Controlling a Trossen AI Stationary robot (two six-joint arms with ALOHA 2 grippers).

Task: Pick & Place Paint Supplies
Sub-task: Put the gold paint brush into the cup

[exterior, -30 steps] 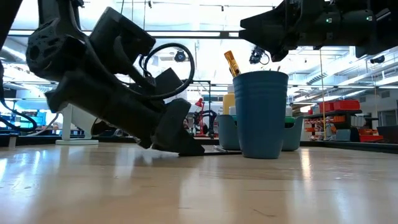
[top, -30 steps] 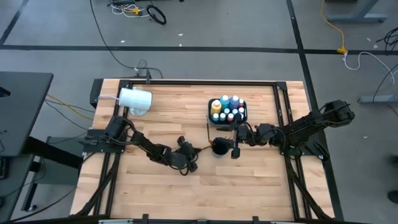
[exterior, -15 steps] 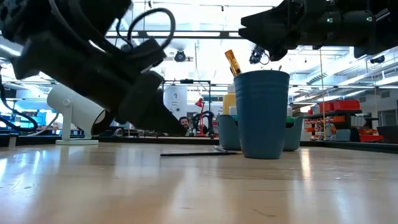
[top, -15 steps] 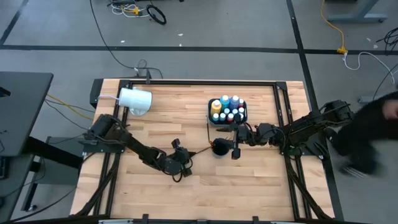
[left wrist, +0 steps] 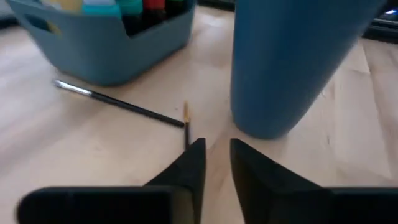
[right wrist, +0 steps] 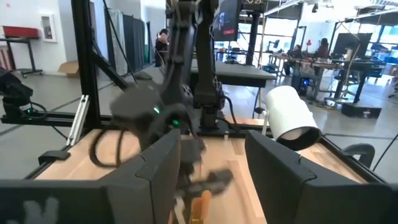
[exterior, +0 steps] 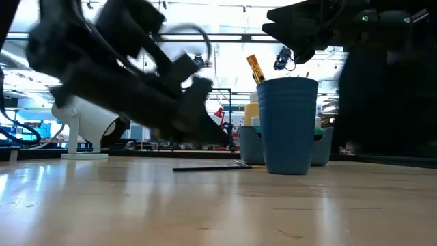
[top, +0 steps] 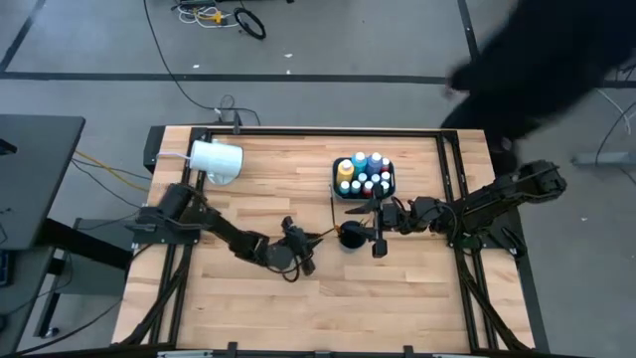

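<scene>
My left gripper (left wrist: 216,155) is low over the table, jaws a narrow gap apart, nothing in them; brush (left wrist: 119,107) lies flat just ahead, beside blue cup (left wrist: 292,62), prob so tips can straddle it. Right gripper (right wrist: 211,168) waits above cup w/ jaws apart, empty.

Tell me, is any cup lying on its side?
No, the white thing near the table's far left corner is not a cup. It is held up on a stand, while the blue cup beside the bin of paint bottles stands upright with a brush in it.
</scene>
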